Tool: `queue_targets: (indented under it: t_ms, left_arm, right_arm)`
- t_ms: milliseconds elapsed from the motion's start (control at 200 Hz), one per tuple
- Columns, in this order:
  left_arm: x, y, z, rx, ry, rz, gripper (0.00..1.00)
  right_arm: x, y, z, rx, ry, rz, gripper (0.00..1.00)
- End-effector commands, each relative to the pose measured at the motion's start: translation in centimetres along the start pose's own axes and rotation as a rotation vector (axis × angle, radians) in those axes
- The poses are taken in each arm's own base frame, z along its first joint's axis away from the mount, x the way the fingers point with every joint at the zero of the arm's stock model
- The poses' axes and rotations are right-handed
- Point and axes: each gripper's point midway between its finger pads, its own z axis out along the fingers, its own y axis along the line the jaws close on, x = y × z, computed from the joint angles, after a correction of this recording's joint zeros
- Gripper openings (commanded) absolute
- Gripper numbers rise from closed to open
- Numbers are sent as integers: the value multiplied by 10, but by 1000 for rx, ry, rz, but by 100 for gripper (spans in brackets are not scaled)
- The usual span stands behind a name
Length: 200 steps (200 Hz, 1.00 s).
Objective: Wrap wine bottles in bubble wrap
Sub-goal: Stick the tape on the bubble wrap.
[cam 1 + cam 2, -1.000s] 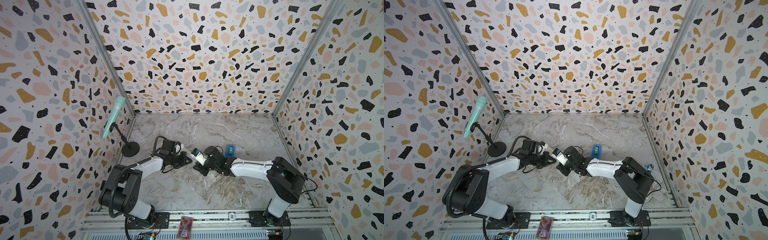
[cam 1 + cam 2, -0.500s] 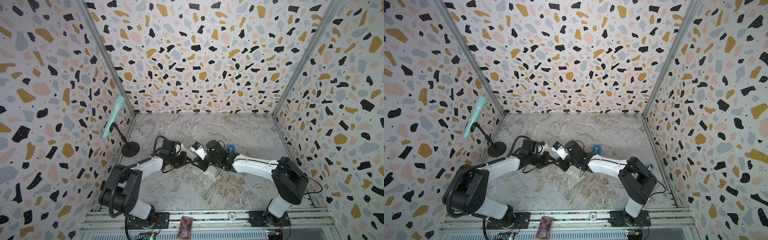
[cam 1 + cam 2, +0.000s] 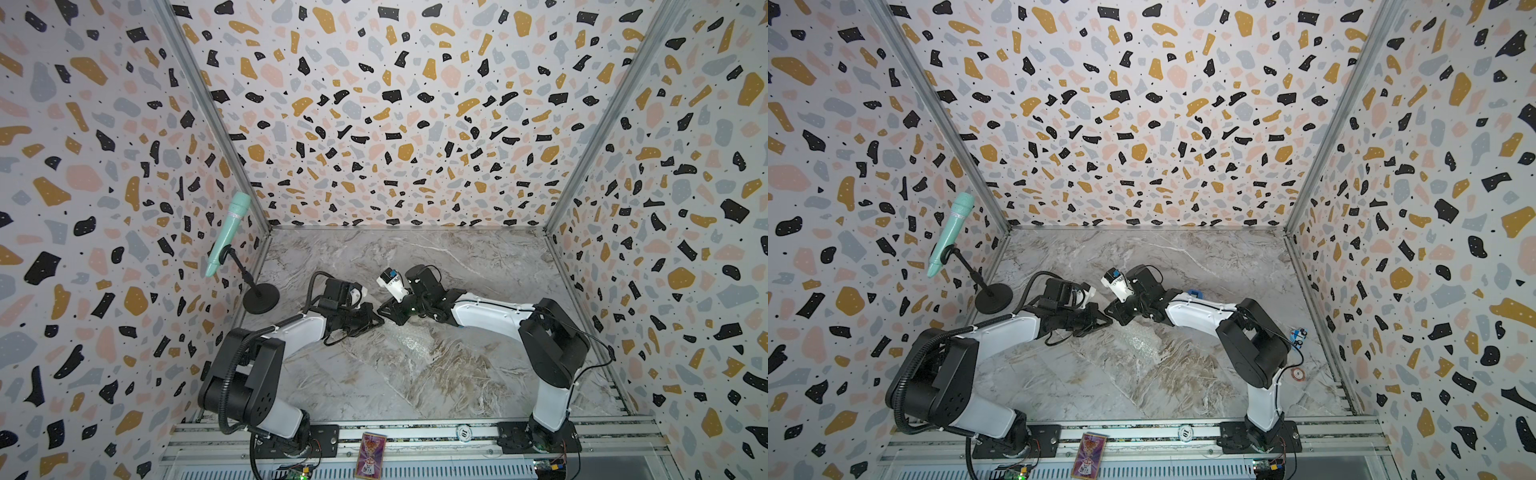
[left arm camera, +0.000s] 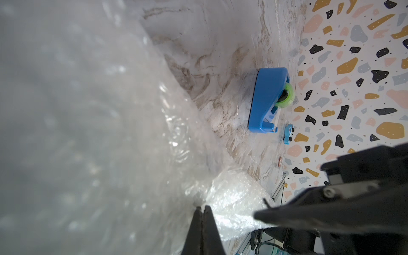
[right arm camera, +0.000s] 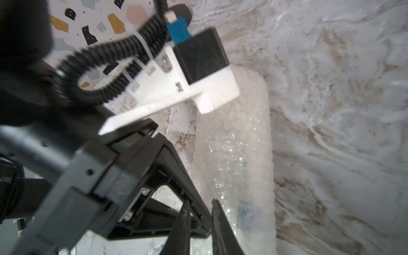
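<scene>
We saw slim clear glass bottle (image 5: 245, 212) mid-table, already rolled in transparent bubble-wrap sheet (image 5: 236, 143); left claw (image 4: 202, 209) clenched on sheet, right claw (image 5: 199, 204) narrowly parted, gripping nothing visible. Securing roll prob. remained.

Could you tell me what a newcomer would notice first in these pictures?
The left gripper and right gripper sit tip to tip at the centre over crinkled bubble wrap. A mint microphone stands on the left, and loud terrazzo walls enclose everything.
</scene>
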Motion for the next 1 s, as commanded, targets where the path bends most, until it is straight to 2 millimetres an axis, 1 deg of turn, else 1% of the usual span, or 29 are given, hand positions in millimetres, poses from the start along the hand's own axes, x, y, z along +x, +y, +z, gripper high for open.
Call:
queue_targets:
  t_ms: [0,225,280,446,641,766,846,996]
  left_arm:
    - [-1,10,1,-40,6,-16,0]
    - [0,11,1,-45,12,-15,0]
    - [0,11,1,-44,15,-13,0]
    - [-1,11,0,-47,13,-11,0]
    - [-4,7,-5,-49,2,-1,0]
    - [-6,5,-9,-50,-8,7,5]
    - [-7,4,-12,-51,-13,13,7]
    - [-9,0,-18,-48,-26,18,13]
  right_arm:
    - [5,-4,1,18,45,2,19]
    - [25,-29,14,72,114,44,18]
    - [29,-32,16,79,129,47,18]
    - [53,-41,24,98,211,73,18]
    - [74,-44,21,114,242,89,18]
    - [89,-45,19,119,254,99,18]
    - [98,-47,19,125,268,106,18]
    - [107,-50,20,137,278,110,17]
